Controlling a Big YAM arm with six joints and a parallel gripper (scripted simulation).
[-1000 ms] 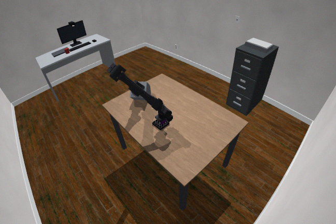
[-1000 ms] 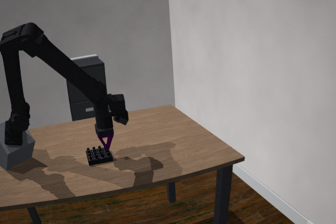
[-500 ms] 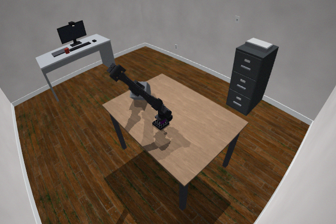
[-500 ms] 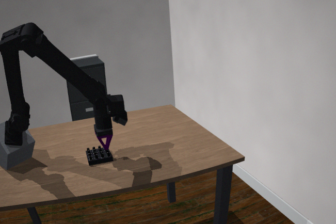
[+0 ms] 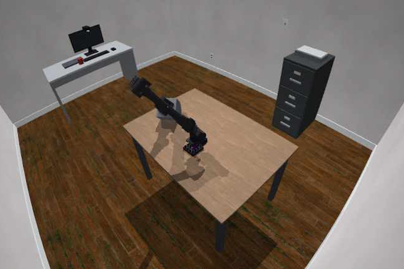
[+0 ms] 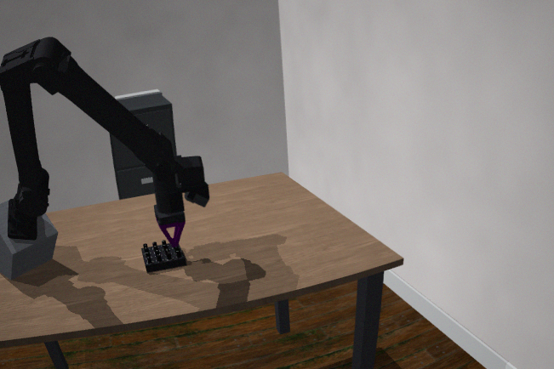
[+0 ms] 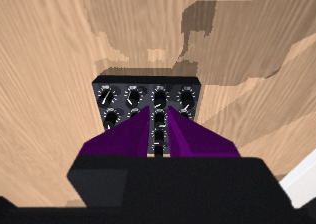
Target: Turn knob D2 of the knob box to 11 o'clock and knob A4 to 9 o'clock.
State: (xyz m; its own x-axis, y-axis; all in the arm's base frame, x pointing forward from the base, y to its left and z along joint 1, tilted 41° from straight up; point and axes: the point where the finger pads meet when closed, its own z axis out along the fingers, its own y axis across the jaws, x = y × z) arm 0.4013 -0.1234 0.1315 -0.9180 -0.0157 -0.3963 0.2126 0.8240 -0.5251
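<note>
Purple fingers (image 5: 195,145) (image 6: 179,232) are being held slightly apart over the knob box (image 5: 192,154) (image 6: 166,264) (image 7: 146,80), nothing being pinched. The box is being supported by the table (image 5: 240,142) (image 6: 286,217) (image 7: 39,75) beneath. No turn is being confirmed for D2 or A4, names being unreadable; both are probably still being left to do.

And here I was in an office: a monitor (image 5: 86,38) on a white desk (image 5: 97,62), a red mug (image 5: 80,60) beside the keyboard (image 5: 96,56), and a dark filing cabinet (image 5: 294,95) (image 6: 131,152) by the wall!
</note>
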